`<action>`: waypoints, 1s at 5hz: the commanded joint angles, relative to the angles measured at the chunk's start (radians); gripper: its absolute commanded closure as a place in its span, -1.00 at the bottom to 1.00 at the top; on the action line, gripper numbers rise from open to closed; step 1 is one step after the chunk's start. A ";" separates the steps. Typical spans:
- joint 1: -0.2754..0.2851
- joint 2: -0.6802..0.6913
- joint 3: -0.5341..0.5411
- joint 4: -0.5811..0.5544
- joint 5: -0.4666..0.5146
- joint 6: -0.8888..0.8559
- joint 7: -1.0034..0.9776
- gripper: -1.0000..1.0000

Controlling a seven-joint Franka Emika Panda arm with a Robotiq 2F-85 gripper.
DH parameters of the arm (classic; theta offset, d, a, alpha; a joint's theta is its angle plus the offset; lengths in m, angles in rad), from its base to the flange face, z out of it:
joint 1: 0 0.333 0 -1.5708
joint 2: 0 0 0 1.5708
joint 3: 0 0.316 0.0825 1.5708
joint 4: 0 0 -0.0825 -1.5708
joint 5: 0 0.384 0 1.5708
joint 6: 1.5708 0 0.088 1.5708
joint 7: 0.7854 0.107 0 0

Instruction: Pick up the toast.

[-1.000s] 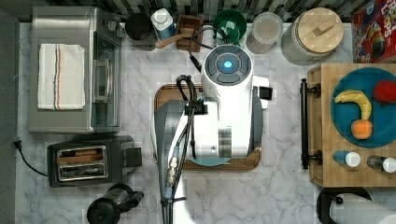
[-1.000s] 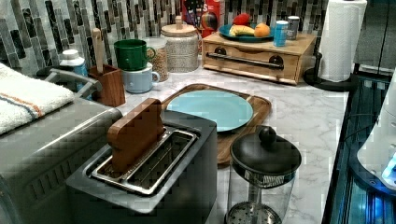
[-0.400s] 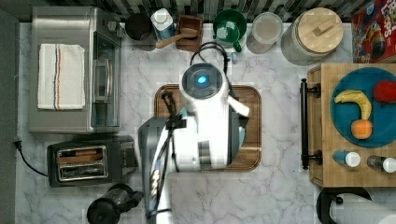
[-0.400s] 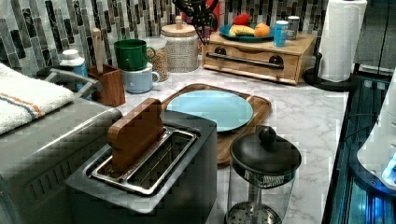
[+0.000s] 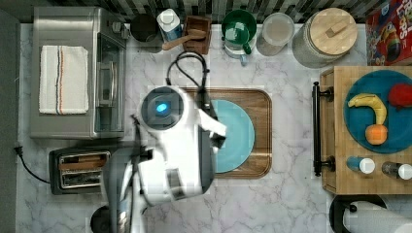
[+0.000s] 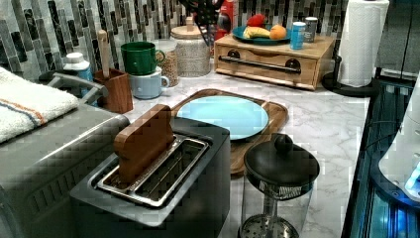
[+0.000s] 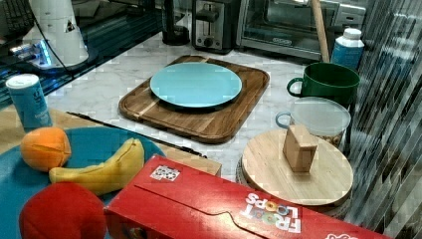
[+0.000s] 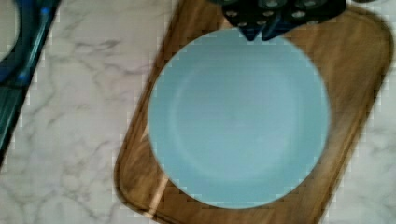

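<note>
A white-veined marble desk [image 5: 291, 204] is carrying the scene as the white, smooth-shelled Panda arm [image 5: 175, 145] is leaning over the 9 o'clock edge of the wooden tray [image 5: 260, 131] in the top view. A brushed-steel toaster oven [image 5: 73, 29] is sitting at 10 o'clock from the tray with a soft striped towel [image 5: 63, 80] folded on its roof. The tray, round-cornered and showing its grain, is bearing a glossy, shallow blue plate [image 5: 238, 131] that is lying bare. At 8 o'clock from the plate in the top view, the boxy black-and-chrome toaster [image 6: 163, 198] is holding the toast [image 6: 143, 141]: a thin, matte, tan-brown slab standing on edge in the slot on the toaster's 12 o'clock side, its upper half poking out and tilting slightly. The gripper [image 8: 259, 28] is hanging over the plate's rim in the wrist view, well apart from the toast, and the jaws are nearly pressed together. The step in hand looks like the reach toward the toaster. Doing it well likely means swinging toward 8 o'clock, turning the jaws square to the slice's broad faces, dropping over the exposed upper edge, pinching gently since the crust is probably rigid but brittle, and lifting along the slot so the chrome lip is not snagging it.
</note>
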 commanded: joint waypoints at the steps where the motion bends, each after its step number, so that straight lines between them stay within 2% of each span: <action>1: 0.020 -0.088 0.186 0.058 0.092 -0.035 0.292 -1.00; 2: 0.006 -0.069 0.231 0.090 0.127 -0.047 0.329 -1.00; 4: 0.022 -0.031 0.261 0.137 0.244 -0.021 0.330 -1.00; 5: 0.035 -0.023 0.307 0.124 0.256 0.038 0.399 -1.00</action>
